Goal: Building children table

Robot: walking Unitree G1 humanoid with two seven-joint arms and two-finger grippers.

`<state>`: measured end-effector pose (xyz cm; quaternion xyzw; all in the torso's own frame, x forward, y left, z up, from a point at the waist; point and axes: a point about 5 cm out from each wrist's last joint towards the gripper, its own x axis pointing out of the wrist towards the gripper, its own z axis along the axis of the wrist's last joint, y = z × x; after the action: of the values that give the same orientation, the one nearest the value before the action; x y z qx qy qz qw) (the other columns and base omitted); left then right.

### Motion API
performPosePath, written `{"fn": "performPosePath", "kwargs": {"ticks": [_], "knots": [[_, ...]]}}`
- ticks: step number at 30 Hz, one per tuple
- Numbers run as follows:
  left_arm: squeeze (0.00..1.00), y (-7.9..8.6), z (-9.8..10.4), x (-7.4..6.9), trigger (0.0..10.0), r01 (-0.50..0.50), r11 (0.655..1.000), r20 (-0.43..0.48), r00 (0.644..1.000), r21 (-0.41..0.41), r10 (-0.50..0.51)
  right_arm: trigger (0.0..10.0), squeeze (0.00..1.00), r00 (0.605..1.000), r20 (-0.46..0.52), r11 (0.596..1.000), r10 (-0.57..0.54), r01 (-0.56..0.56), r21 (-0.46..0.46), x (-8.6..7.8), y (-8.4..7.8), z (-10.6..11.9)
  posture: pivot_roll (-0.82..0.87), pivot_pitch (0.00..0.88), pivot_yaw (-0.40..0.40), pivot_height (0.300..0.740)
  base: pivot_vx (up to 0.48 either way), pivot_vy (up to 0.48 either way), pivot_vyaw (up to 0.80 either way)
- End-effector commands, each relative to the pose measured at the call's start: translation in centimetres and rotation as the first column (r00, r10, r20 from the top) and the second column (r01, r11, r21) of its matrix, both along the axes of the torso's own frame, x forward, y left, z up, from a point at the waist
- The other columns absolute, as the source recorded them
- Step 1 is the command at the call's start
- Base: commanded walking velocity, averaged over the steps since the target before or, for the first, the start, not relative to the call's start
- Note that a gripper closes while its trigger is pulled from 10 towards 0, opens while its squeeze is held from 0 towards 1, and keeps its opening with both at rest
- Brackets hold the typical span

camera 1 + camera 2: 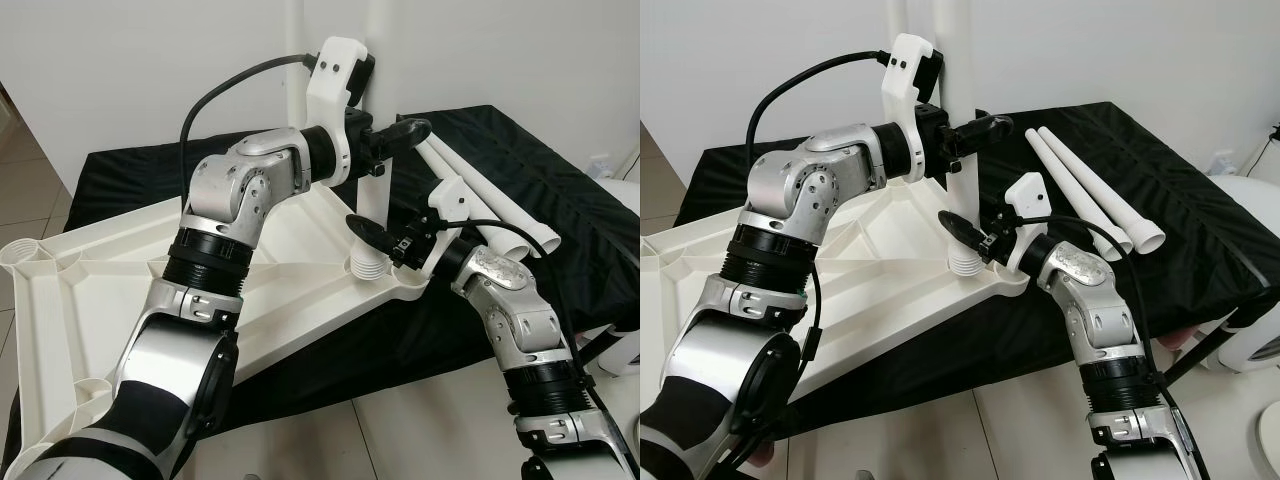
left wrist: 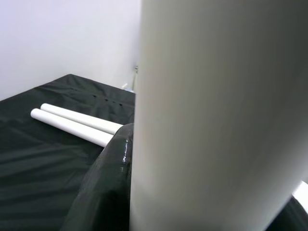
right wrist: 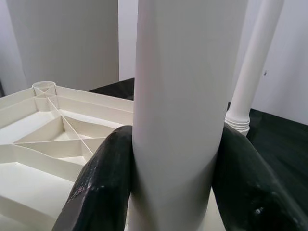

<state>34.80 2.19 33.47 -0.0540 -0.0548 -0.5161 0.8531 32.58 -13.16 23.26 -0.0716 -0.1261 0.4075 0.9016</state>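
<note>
The white children's table top [image 1: 90,290] lies upside down on a black cloth. A white table leg [image 1: 960,190] is held upright close to the socket at the near right corner, its ribbed base [image 1: 962,262] at the socket. My left gripper [image 1: 975,132] is shut on this leg high up. My right gripper [image 1: 960,230] is shut on the same leg just above the base. In the right wrist view the leg [image 3: 178,96] sits between both black fingers [image 3: 103,183]. The left wrist view has the leg [image 2: 216,115] pressed against one finger [image 2: 103,187].
A second leg [image 1: 897,20] stands upright in the far corner socket. Two loose legs [image 1: 1090,190] lie side by side on the black cloth [image 1: 1180,200] to the right. A white wall is close behind. A white object [image 1: 1260,340] stands on the tiled floor at right.
</note>
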Motion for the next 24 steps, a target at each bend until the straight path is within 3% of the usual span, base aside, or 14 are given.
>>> {"fn": "performPosePath", "kwargs": {"ticks": [1, 2, 9, 13, 14, 15, 24], "knots": [[0.0, -0.2, 1.3, -0.3, 0.0, 0.022, 0.999, 0.035, 0.999, -0.028, -0.021, 10.0, 0.0, 1.0, -0.019, 1.0, -0.015, 0.016, 0.024, 0.0, -0.2, -0.1, -0.1, 0.04, 0.023, 0.74, 0.0, 0.0, 0.0], [0.0, -0.1, 1.3, -0.3, 10.0, 0.016, 1.0, 0.035, 0.999, -0.022, -0.016, 10.0, 1.0, 0.999, -0.028, 0.999, -0.018, 0.019, 0.04, 0.1, -0.2, 0.0, -0.1, 0.041, 0.023, 0.74, 0.0, 0.0, 0.0], [0.0, -0.1, 1.6, -0.3, 10.0, -0.019, 1.0, 0.061, 0.998, -0.008, 0.019, 10.0, 1.0, 0.998, -0.022, 0.996, -0.057, 0.059, 0.065, 0.5, -0.5, 0.4, -0.1, 0.045, 0.022, 0.74, 0.0, 0.0, 0.0], [0.0, 0.2, 2.1, -0.1, 10.0, -0.093, 0.996, 0.103, 0.99, -0.013, 0.094, 10.0, 1.0, 0.992, 0.005, 0.988, -0.129, 0.128, 0.083, 0.9, -0.6, 0.9, -0.1, 0.048, 0.022, 0.74, 0.0, 0.0, 0.0], [0.0, 0.5, 2.3, 0.1, 10.0, -0.153, 0.988, 0.136, 0.979, -0.011, 0.153, 10.0, 1.0, 0.987, 0.019, 0.984, -0.158, 0.156, 0.087, 1.0, -0.5, 1.1, -0.1, 0.05, 0.02, 0.74, 0.0, 0.0, 0.0], [0.0, 0.7, 2.7, 0.3, 10.0, -0.203, 0.979, 0.159, 0.966, -0.02, 0.204, 10.0, 0.0, 0.982, 0.036, 0.979, -0.185, 0.181, 0.093, 1.0, -0.1, 1.4, -0.1, 0.052, 0.02, 0.74, 0.0, 0.0, 0.0], [0.0, -0.1, 3.2, 0.1, 10.0, -0.317, 0.948, 0.242, 0.919, -0.013, 0.311, 10.0, 0.0, 0.963, 0.076, 0.964, -0.257, 0.25, 0.086, 1.0, 1.5, 1.7, -0.1, 0.055, 0.018, 0.74, 0.0, 0.0, 0.0]]}}
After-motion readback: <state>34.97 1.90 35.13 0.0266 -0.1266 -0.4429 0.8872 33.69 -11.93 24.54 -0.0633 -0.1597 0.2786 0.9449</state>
